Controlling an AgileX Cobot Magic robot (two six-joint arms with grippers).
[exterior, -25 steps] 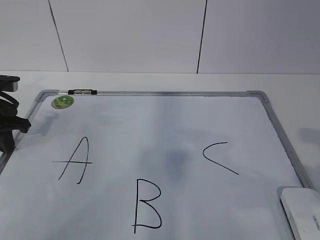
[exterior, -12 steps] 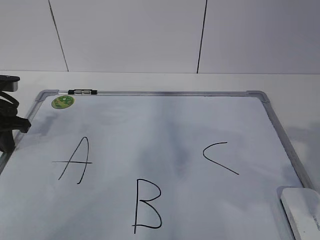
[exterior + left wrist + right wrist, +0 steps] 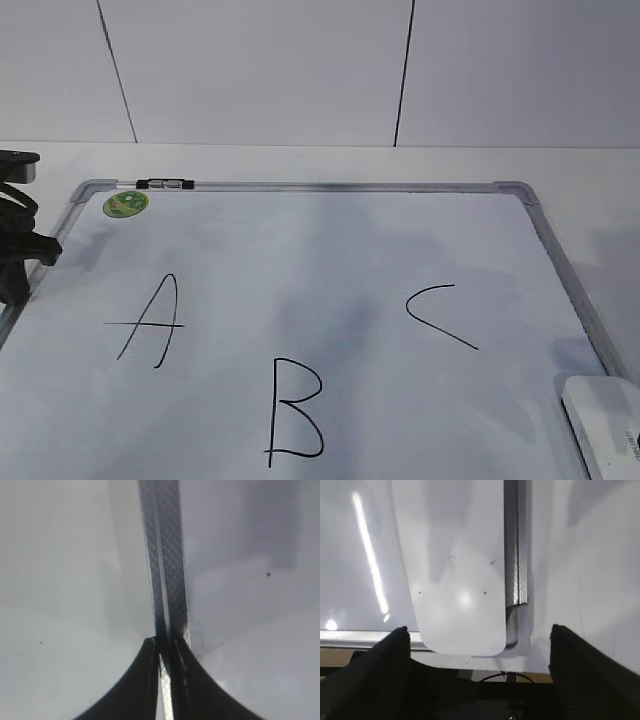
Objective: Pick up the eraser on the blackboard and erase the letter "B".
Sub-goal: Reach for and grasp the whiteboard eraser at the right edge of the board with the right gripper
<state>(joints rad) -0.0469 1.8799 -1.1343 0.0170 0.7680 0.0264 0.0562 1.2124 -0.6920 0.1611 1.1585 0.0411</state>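
Observation:
The blackboard (image 3: 350, 250) lies flat on the table. The black letter "B" (image 3: 292, 404) is drawn near its front middle. The white eraser (image 3: 605, 425) lies on the board's front right corner, partly cut off by the frame edge. In the right wrist view the eraser (image 3: 455, 580) lies beside the silver frame (image 3: 515, 555), and my right gripper (image 3: 479, 630) is open above its near end, not touching it. My left gripper (image 3: 15, 265) is at the board's left edge. The left wrist view shows it (image 3: 165, 647) shut on the frame strip (image 3: 167, 555).
A black "A" (image 3: 150, 322) is left of the "B" and a black "C" (image 3: 410, 308) is to its right. A green sticker (image 3: 125, 204) and a black-silver clip (image 3: 165, 184) sit at the board's far left corner. A white wall stands behind the table.
The soft shadow over the board's right side has shifted toward the eraser. The eraser, the letters and the left gripper look unmoved.

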